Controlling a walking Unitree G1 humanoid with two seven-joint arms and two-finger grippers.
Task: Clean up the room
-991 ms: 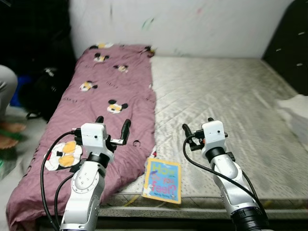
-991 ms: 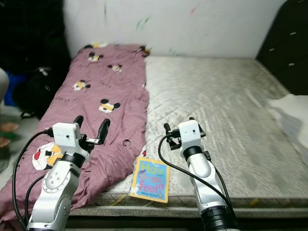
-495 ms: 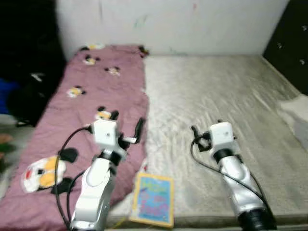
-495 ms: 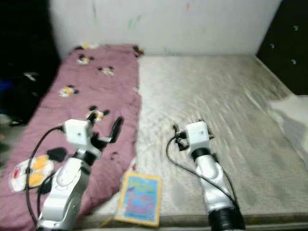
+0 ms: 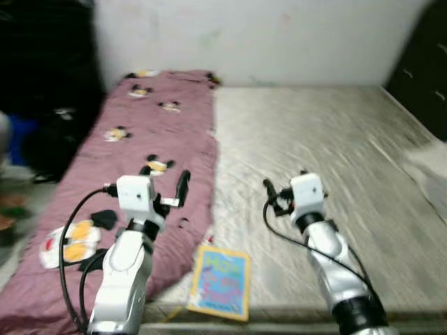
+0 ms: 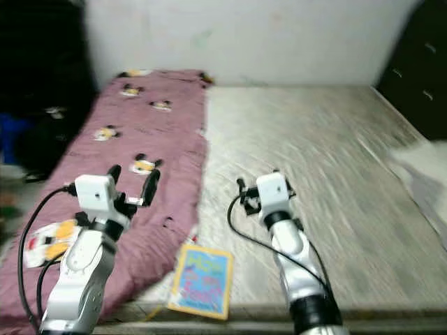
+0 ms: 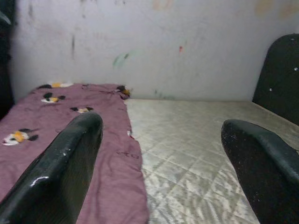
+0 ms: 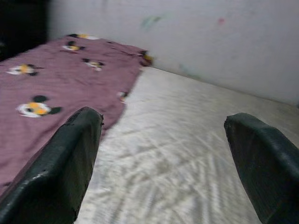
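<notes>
A blue and yellow children's book (image 5: 221,282) lies flat at the front edge of a grey quilted mattress (image 5: 328,139). A maroon blanket with cartoon mice (image 5: 140,132) covers the mattress's left strip and reaches the book's left side. My left gripper (image 5: 164,180) is held open above the blanket, up and left of the book. My right gripper (image 5: 285,183) is open over bare mattress, up and right of the book. In the wrist views the left fingers (image 7: 60,172) and the right fingers (image 8: 65,158) stand wide apart with nothing between them.
A white wall (image 5: 265,35) backs the bed. A dark cabinet (image 5: 427,77) stands at the right, with a white cloth (image 6: 419,157) on the mattress below it. A black bag (image 5: 52,139) sits on the floor at the left, near a person's foot (image 5: 7,209).
The whole picture has swayed and blurred, so the camera moved. Both arms have shifted a little with fingers open, and the book lies where it was.
</notes>
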